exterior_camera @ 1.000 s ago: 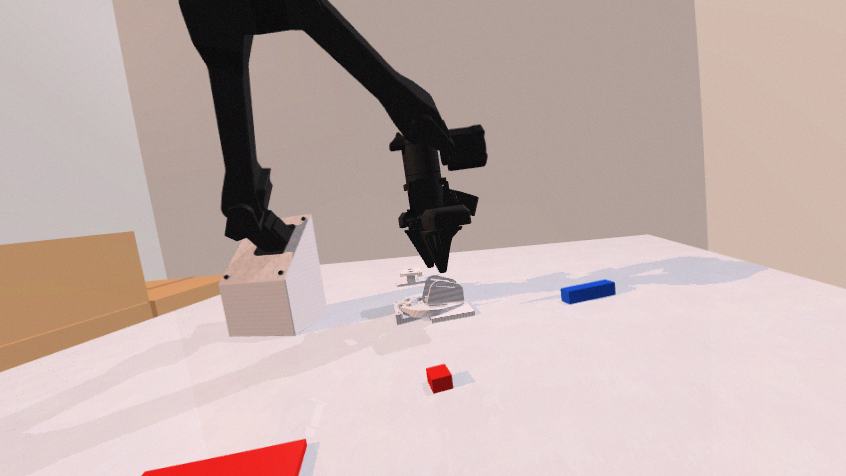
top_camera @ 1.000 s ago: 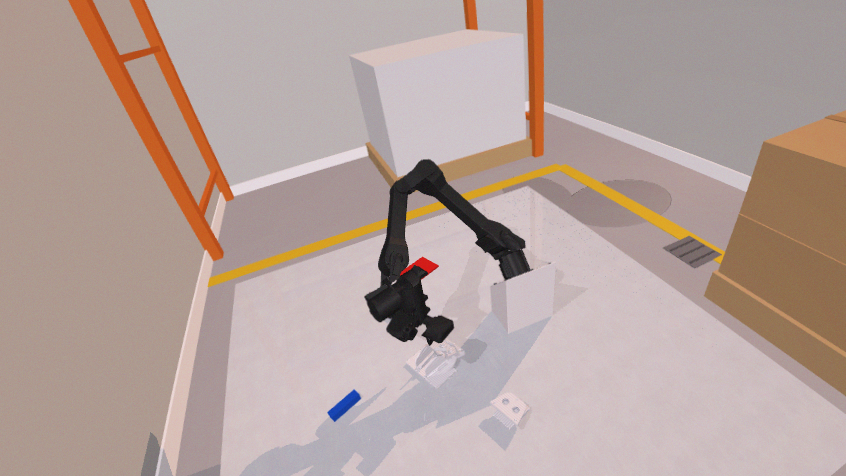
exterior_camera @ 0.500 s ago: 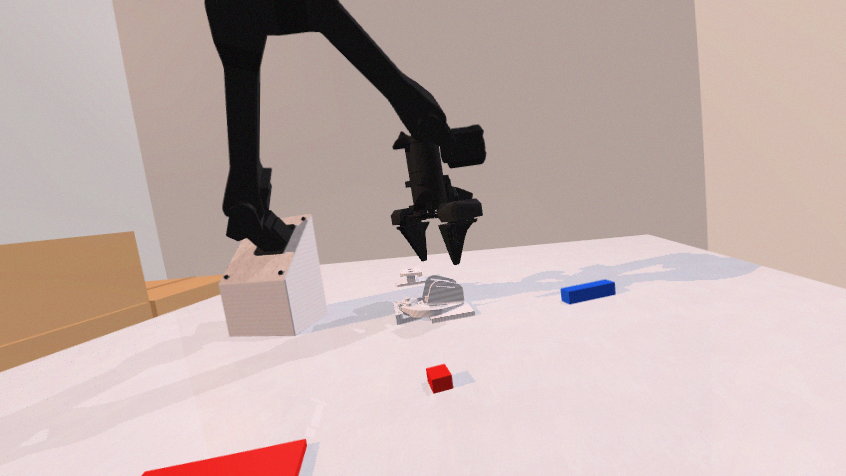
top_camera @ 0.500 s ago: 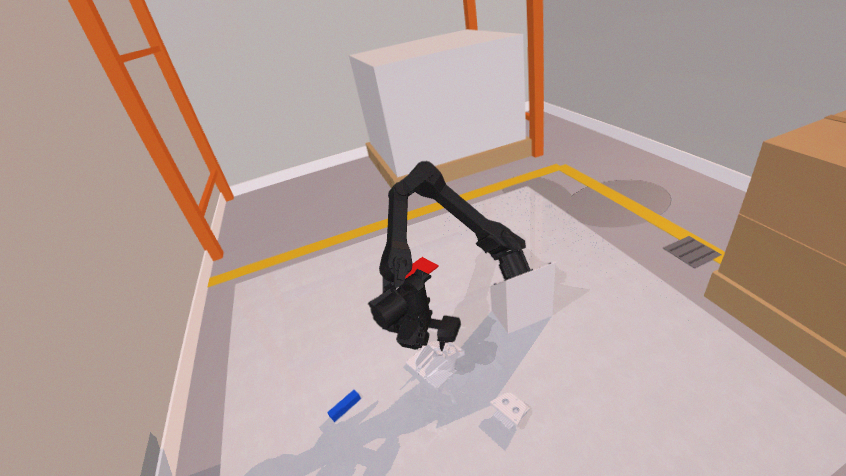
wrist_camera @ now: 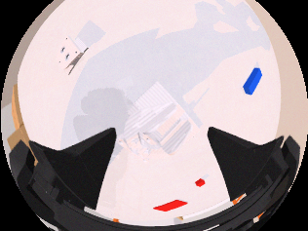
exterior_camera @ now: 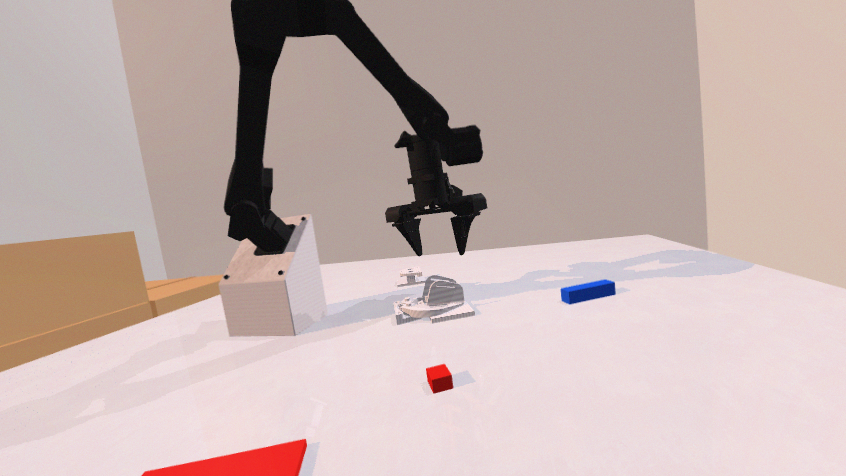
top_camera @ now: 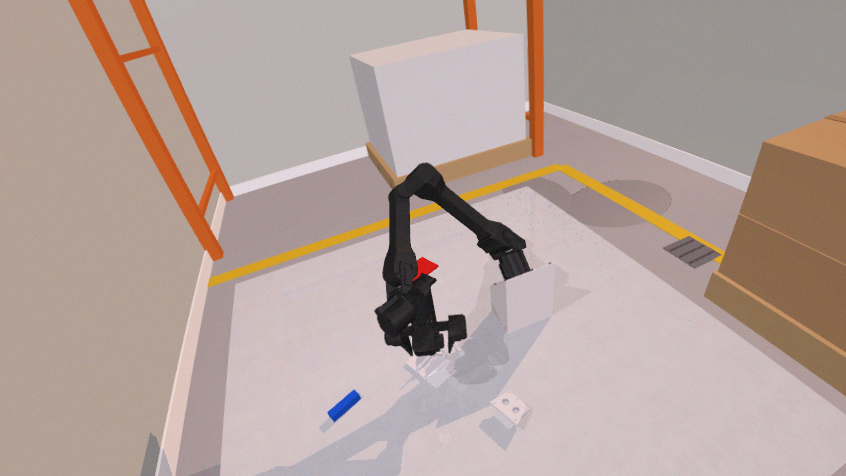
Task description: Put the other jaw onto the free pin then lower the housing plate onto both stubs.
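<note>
My gripper (top_camera: 430, 352) (exterior_camera: 440, 254) (wrist_camera: 163, 132) is wide open and empty, above the pale gripper assembly. The assembly's ribbed base (top_camera: 437, 382) (exterior_camera: 455, 315) (wrist_camera: 150, 97) lies on the table. A grey-white curved jaw (exterior_camera: 444, 290) stands up over the base, and pale linkage parts lie low beside it. White on white, the pins, the gear teeth and whether they mesh cannot be made out. The housing plate (top_camera: 507, 407) (exterior_camera: 410, 272) (wrist_camera: 65, 52), white with two round holes, is apart from the assembly, toward the front right in the top view.
A blue block (top_camera: 344, 405) (exterior_camera: 588, 291) (wrist_camera: 252, 81) lies to one side of the assembly. A red cube (exterior_camera: 438, 378) (wrist_camera: 200, 182) and a flat red plate (top_camera: 428, 266) (exterior_camera: 242, 459) (wrist_camera: 171, 205) lie on another side. The arm's box-shaped mount (top_camera: 530, 298) (exterior_camera: 260, 304) stands nearby.
</note>
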